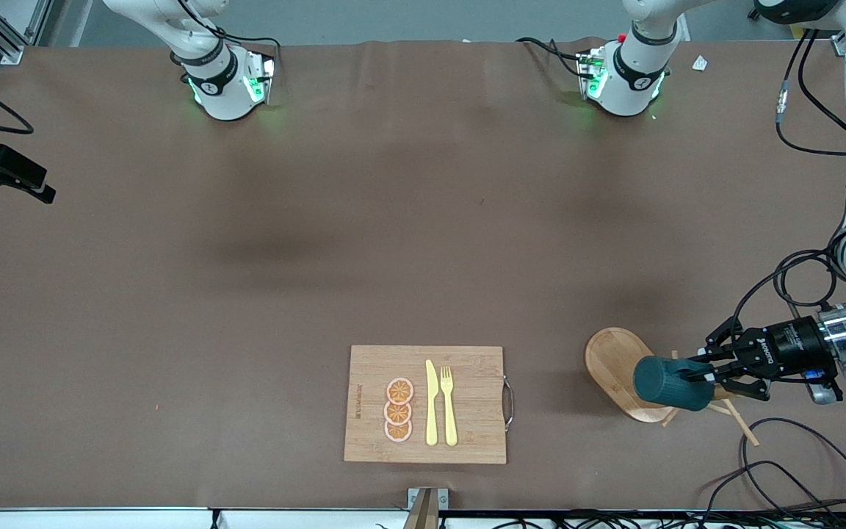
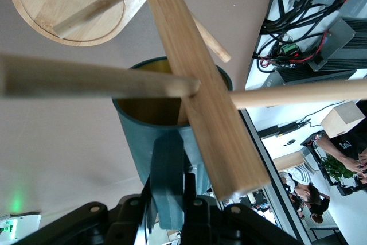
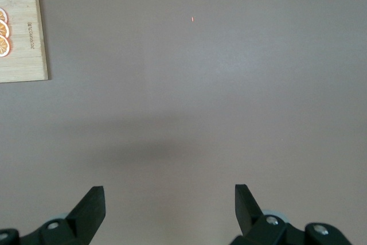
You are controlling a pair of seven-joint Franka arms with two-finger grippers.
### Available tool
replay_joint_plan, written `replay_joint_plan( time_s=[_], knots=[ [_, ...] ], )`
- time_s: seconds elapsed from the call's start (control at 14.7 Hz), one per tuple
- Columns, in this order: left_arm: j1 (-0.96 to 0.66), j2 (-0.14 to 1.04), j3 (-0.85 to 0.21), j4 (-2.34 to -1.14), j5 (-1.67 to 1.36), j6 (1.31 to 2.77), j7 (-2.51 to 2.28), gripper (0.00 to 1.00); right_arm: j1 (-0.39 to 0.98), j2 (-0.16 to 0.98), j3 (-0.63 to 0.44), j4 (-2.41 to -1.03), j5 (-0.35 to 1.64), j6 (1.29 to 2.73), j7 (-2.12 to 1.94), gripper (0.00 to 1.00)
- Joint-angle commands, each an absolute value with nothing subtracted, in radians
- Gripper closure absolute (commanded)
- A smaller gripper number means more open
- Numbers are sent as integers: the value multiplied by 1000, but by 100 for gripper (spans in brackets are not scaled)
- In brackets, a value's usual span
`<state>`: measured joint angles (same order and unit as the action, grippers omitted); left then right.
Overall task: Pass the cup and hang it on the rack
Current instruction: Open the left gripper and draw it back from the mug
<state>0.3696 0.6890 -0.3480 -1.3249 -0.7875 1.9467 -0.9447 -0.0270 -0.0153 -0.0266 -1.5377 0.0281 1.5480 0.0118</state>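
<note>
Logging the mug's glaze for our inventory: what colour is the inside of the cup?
Mustard yellow inside the cup, dark teal outside; clearest in the left wrist view.

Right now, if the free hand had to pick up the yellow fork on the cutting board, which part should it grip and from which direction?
Grip the fork at the middle of its handle, coming straight down from above. It lies flat on the cutting board, so only its two long edges offer hold. The knife lies close alongside, so the fingers have little room there. The right hand, open, is free; the left hand holds the cup.

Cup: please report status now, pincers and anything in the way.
Left pincer shut on cup, over rack. Right pincer open, waiting over bare table. Pegs crowd cup mouth.
</note>
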Motion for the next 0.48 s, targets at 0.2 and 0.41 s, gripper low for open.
replay_joint_plan(
  time_s=[0.2, 0.41],
  knots=[
    [376, 686, -357, -1325, -810, 1945, -936, 0, -40, -34, -18, -1545, 29, 1534, 0, 0],
    [373, 667, -362, -1324, -805, 1941, -943, 0, -41, -34, -18, -1545, 29, 1532, 0, 0]
  ],
)
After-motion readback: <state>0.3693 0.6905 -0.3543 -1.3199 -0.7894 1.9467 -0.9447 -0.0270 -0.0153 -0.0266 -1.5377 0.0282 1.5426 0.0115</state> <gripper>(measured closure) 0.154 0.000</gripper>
